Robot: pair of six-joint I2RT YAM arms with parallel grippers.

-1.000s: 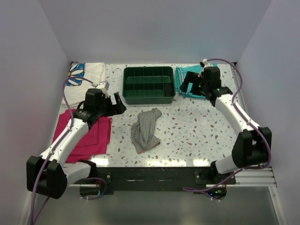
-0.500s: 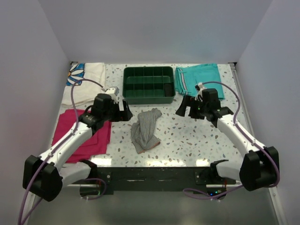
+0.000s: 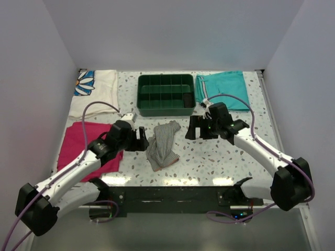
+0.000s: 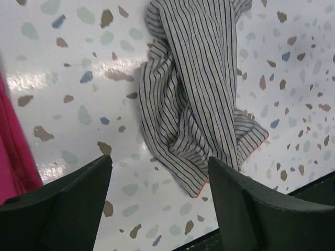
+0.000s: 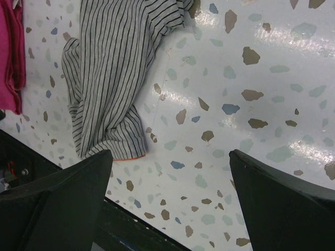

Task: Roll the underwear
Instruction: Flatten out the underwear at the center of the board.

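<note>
We flank the underwear [image 3: 162,145] lying on the table [image 3: 220,157].
It sits crumpled, near the green tray [image 3: 165,94]; our left gripper [image 3: 142,140] and right gripper [image 3: 190,129] move in from either side, jaws spread, gripping nothing.

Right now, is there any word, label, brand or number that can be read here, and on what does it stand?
None. No text shows on the underwear, the tray, the shorts, the magenta cloth or the table. The white cloth bears only a flower print, no letters.
</note>
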